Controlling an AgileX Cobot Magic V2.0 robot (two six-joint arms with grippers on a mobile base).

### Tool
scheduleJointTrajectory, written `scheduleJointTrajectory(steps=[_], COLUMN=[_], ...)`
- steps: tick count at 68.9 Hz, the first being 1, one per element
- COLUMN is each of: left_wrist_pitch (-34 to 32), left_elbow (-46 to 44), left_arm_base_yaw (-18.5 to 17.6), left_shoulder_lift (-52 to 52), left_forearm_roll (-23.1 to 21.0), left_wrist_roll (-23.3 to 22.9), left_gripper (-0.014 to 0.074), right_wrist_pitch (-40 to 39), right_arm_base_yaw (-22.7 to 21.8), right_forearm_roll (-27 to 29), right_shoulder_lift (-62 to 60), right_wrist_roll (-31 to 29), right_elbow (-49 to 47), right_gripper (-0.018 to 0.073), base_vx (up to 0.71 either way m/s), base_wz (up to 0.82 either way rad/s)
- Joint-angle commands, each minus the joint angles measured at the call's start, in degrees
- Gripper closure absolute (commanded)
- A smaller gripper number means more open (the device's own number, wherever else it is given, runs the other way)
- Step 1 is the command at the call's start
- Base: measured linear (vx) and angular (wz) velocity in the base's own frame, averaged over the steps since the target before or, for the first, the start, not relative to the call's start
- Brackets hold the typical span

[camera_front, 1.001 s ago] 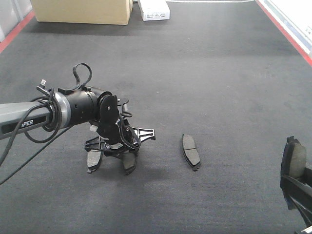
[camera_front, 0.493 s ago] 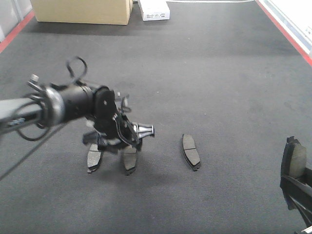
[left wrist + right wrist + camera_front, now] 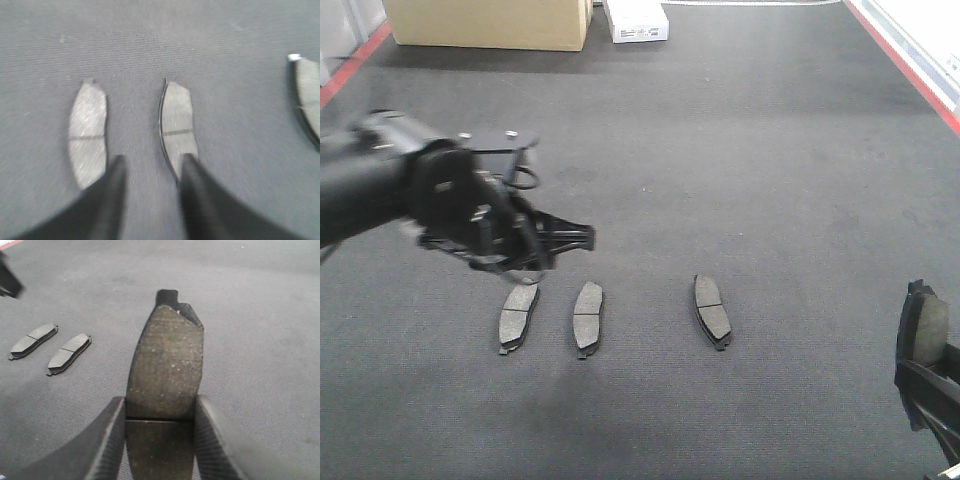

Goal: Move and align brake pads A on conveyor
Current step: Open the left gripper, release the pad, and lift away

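Three brake pads (image 3: 587, 317) flat on conveyor (image 3: 760, 150); fourth pad (image 3: 165, 375) clamped in right tool (image 3: 160, 437); left tool (image 3: 150, 200) released, empty.

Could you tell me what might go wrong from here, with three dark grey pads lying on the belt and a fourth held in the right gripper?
1. The right gripper clamps its dark grey curved brake pad around the middle; it might pivot or slip.
2. The lone third pad lies slightly angled, farther from the left pair, so alignment may end uneven.
3. The left gripper is rising away from that pair and could nudge them if it comes back down.
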Motion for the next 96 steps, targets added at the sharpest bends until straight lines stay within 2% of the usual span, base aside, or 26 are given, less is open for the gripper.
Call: scheduleJointTrajectory(steps=[1, 5, 16, 34, 44, 57, 68, 79, 96], left_wrist_pitch=[-4.6, -6.3, -9.5, -10.0, -10.1, -10.1, -9.1, -8.9, -8.9], left_elbow=[2.8, 5.9, 13.7, 26.1, 32.4, 38.9, 40.9, 40.9, 40.9], left_arm_base_yaw=[-0.1, -0.1, -0.1, -0.1, -0.1, -0.1, -0.1, -0.1, -0.1], left_shoulder_lift=[-7.8, -11.4, -21.0, -41.7, -54.3, -67.7, -76.0, -79.6, -79.7], left_forearm_roll=[0.7, 0.9, 3.0, 12.4, 15.3, 15.7, 15.7, 15.7, 15.7], left_wrist_roll=[-0.4, -0.4, -0.3, 0.1, 0.1, 0.1, 0.1, 0.1, 0.1], left_gripper=[0.0545, 0.0606, 0.0604, 0.0604, 0.0604, 0.0604, 0.0604, 0.0603, 0.0603], right_wrist_pitch=[-5.2, -5.2, -5.2, -5.2, -5.2, -5.2, -5.2, -5.2, -5.4], right_arm_base_yaw=[-0.1, -0.1, -0.1, -0.1, -0.1, -0.1, -0.1, -0.1, -0.1], right_forearm_roll=[-0.9, -0.9, -0.9, -0.9, -0.9, -0.9, -0.9, -0.9, -0.9], right_shoulder_lift=[0.5, 0.5, 0.5, 0.5, 0.5, 0.5, 0.5, 0.5, 0.5], right_wrist_roll=[0.0, 0.0, 0.0, 0.0, 0.0, 0.0, 0.0, 0.0, 0.0], right_elbow=[-1.8, -1.8, -1.8, -1.8, -1.8, -1.8, -1.8, -1.8, -1.8], right_gripper=[0.0503, 0.0503, 0.0503, 0.0503, 0.0503, 0.0503, 0.0503, 0.0503, 0.0503], base_vx=[0.00, 0.00, 0.00, 0.00, 0.00, 0.00, 0.00, 0.00, 0.00], base_wz=[0.00, 0.00, 0.00, 0.00, 0.00, 0.00, 0.00, 0.00, 0.00])
